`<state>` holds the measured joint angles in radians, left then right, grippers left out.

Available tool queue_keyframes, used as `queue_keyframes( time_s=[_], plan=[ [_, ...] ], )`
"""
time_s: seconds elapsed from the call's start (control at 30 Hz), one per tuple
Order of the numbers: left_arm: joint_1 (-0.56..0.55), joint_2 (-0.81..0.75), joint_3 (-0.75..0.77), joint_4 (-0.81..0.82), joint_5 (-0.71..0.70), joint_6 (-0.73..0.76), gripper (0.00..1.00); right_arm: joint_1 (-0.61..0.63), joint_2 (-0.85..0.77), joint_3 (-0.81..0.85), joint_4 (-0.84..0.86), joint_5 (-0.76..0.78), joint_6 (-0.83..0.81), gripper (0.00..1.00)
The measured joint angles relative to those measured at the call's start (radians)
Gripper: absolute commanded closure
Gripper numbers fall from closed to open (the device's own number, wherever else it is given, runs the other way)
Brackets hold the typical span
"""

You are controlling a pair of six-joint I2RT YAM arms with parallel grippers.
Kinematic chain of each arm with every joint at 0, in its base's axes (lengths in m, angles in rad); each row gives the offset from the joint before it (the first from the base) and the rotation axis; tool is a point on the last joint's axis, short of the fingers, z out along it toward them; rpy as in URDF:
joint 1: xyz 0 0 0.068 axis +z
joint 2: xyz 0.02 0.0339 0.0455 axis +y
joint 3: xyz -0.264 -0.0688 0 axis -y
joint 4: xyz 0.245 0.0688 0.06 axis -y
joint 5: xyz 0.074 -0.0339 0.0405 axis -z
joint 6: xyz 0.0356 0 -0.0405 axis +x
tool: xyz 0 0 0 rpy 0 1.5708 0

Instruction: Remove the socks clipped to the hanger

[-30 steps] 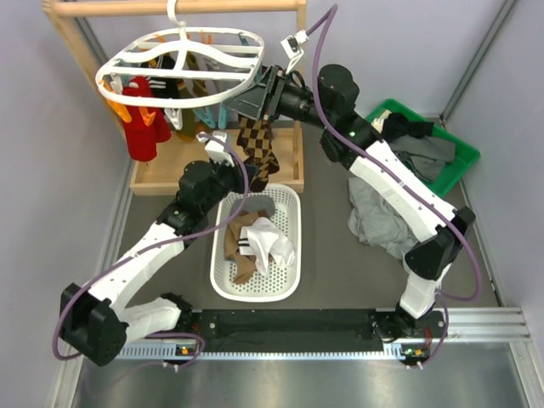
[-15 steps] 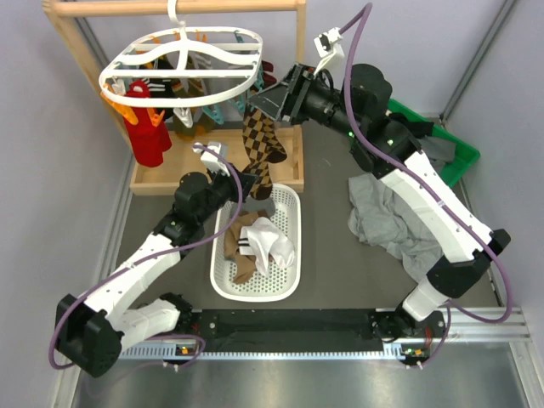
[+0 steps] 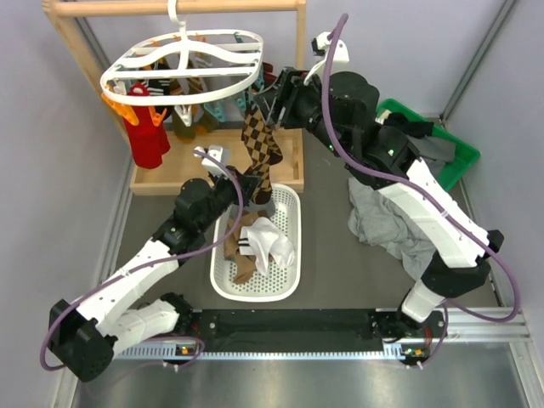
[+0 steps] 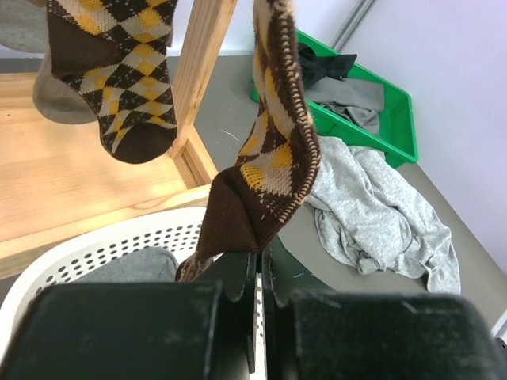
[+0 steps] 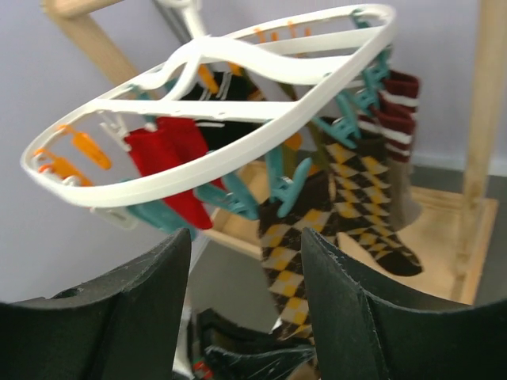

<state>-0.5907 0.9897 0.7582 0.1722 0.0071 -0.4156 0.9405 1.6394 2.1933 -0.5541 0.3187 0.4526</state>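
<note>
Tabletop (image 3: 331, 280), grey, carries everything. At its far left stands the wooden rail stand (image 3: 102, 8), and the white oval hanger (image 3: 183, 99) hangs from the rail by its hook. In front of the stand, between the two arms, sits the white basket (image 3: 255, 297), with a tan sock (image 3: 240, 255) and some white fabric inside. A green bin (image 4: 396, 134) holding dark clothes is at the far right, and a grey garment (image 3: 382, 225) lies crumpled on the table just beside it.

A red sock (image 3: 144, 136) hangs under the hanger's left side. An argyle sock (image 4: 277, 150) hangs from the right rim down toward the basket's far end. A second argyle sock (image 4: 119, 71) hangs beside it, closer to the stand.

The left gripper (image 4: 257, 263) is clamped tight on the toe of the first argyle sock, just above the basket rim. The right gripper (image 5: 245, 237) is up at the hanger's right edge with its fingers partly open and nothing in them. A teal clip (image 5: 285, 186) pinching that sock's cuff shows in the gap; I cannot tell whether the fingers touch it.
</note>
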Motion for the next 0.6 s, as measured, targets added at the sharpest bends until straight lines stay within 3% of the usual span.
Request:
queue_keyframes(
  time_s=[0.23,0.6],
  plan=[
    [-0.046,-0.003,0.000,0.000,-0.053,0.010,1.00,0.000,0.019,-0.003,0.049,0.119,-0.069,0.44],
    [-0.116,0.008,0.001,0.000,-0.117,0.028,1.00,0.000,0.111,0.021,0.056,0.134,-0.100,0.49]
  ],
)
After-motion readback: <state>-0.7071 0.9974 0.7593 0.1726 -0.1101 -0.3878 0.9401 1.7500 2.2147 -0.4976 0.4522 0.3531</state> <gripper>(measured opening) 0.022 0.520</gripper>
